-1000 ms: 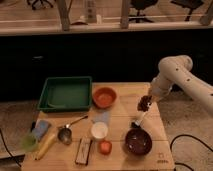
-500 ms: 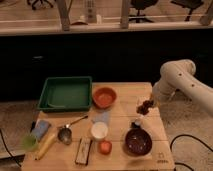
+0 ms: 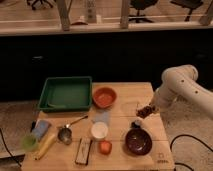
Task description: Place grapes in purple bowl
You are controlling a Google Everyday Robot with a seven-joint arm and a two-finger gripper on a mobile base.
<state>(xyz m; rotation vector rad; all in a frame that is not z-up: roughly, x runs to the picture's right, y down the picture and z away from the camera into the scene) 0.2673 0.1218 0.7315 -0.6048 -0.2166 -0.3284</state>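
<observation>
Item: grapes (image 3: 145,110), 1 small dark lumpy bunch, pinched in the hand (image 3: 147,111), whose fingers are pressed together on it. Location: in the air above and slightly to the right of the purple bowl (image 3: 138,141), not yet over its centre, clear of the desk (image 3: 125,92).

Handling, as judged: light, soft and lumpy; single fruits could shed or bruise under a hard squeeze. A hold around the body of the cluster looks safer than a hold on any 1 fruit. Whether the present pinch is on stem or fruit cannot be made out.

Receiver: purple bowl, glossy, round, upright, at the front right of the desk; a small dark thing sits just beyond its rim, identity unclear.

Near the purple bowl: white cup (image 3: 99,130) to its left, red-orange fruit (image 3: 104,147) left at the front edge, orange bowl (image 3: 105,96) well behind and left.

Writing: a faint mark at the desk corner right of the purple bowl, unreadable. No brand or label legible.
</observation>
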